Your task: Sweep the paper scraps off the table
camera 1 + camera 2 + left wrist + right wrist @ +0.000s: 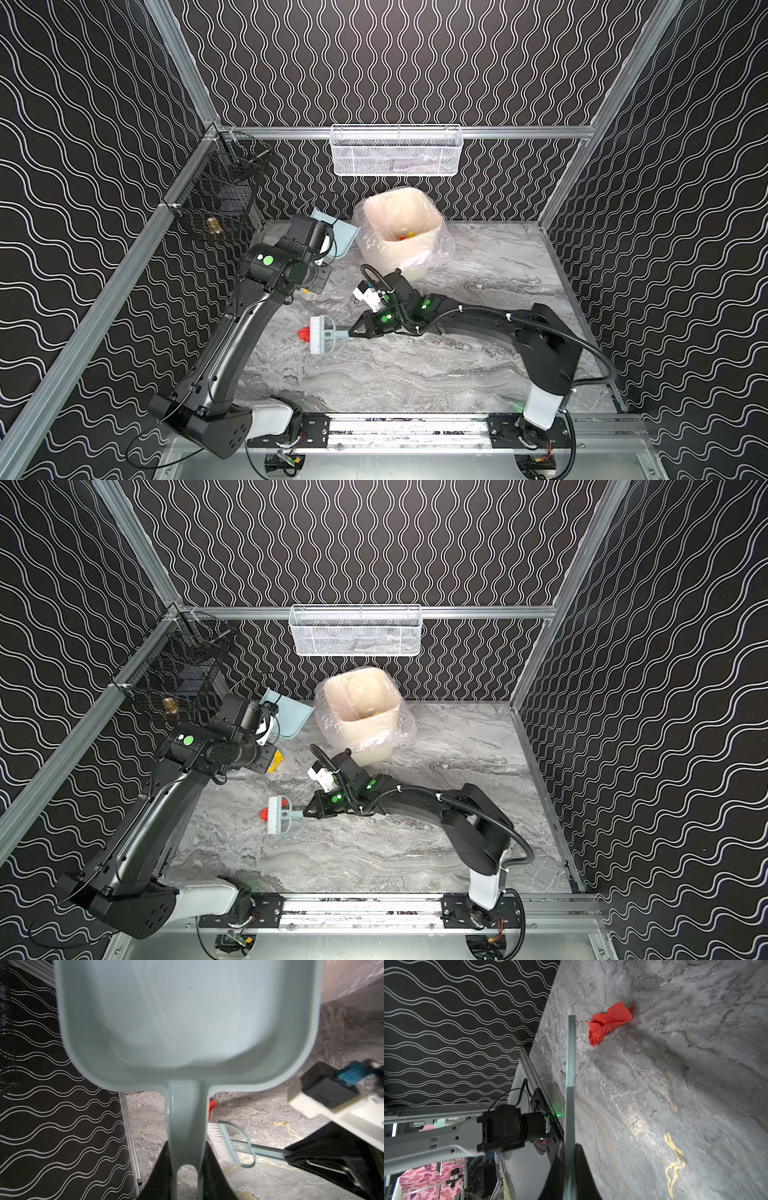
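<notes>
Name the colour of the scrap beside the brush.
Red scrap; right wrist view shows it best.

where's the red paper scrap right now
In both top views the red paper scrap lies on the table, left of centre. It sits right at the white bristles of the brush that the right gripper holds.
</notes>
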Available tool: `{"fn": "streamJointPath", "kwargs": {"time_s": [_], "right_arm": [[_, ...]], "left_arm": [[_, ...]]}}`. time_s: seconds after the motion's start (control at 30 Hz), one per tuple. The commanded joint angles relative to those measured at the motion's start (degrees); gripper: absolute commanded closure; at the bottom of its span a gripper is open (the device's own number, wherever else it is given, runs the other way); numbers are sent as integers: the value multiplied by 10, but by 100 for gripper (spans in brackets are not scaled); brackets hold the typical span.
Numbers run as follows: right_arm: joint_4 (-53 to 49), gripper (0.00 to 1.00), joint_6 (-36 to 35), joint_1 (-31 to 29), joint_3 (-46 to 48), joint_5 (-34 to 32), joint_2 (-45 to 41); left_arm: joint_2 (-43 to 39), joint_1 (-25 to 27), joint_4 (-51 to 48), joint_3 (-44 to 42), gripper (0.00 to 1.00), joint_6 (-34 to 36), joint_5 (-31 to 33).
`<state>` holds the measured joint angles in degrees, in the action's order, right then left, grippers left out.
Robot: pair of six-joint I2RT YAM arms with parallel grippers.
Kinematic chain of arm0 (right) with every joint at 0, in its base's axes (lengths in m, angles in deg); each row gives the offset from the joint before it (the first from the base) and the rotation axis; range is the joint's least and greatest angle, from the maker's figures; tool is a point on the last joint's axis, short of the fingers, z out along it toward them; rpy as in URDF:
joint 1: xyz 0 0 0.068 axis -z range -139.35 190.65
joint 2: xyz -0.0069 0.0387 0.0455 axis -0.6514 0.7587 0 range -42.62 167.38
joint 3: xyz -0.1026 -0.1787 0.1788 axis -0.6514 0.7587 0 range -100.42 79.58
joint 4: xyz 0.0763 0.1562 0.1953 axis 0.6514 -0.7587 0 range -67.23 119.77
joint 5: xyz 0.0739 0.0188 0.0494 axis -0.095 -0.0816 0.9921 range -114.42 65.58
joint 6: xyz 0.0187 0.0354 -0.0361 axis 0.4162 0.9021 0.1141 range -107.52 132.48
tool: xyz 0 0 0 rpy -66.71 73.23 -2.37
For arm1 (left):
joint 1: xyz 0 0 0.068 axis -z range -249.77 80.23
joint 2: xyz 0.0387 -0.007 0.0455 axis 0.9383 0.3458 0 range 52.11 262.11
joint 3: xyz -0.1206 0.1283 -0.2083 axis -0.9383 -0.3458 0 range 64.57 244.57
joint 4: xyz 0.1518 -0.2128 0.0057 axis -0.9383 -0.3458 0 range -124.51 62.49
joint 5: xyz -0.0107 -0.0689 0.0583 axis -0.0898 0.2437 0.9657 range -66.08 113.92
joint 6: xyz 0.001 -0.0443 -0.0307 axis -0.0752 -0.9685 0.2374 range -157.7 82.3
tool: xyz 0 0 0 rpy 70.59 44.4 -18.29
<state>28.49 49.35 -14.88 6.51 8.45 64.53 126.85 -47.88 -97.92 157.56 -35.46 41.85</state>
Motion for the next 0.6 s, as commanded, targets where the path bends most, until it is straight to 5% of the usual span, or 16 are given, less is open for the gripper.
{"fn": "streamJointPath", "kwargs": {"time_s": [0.0, 0.3, 0.57], "right_arm": [[63, 100, 28, -5, -32, 23, 46], [116, 100, 73, -8, -79, 43, 146], [103, 100, 105, 16, -28, 18, 124]], "left_arm": [[-10, -13, 22, -10, 100, 15, -25], [-12, -26, 22, -16, 100, 23, -33], [-4, -26, 23, -14, 100, 19, -40]]}}
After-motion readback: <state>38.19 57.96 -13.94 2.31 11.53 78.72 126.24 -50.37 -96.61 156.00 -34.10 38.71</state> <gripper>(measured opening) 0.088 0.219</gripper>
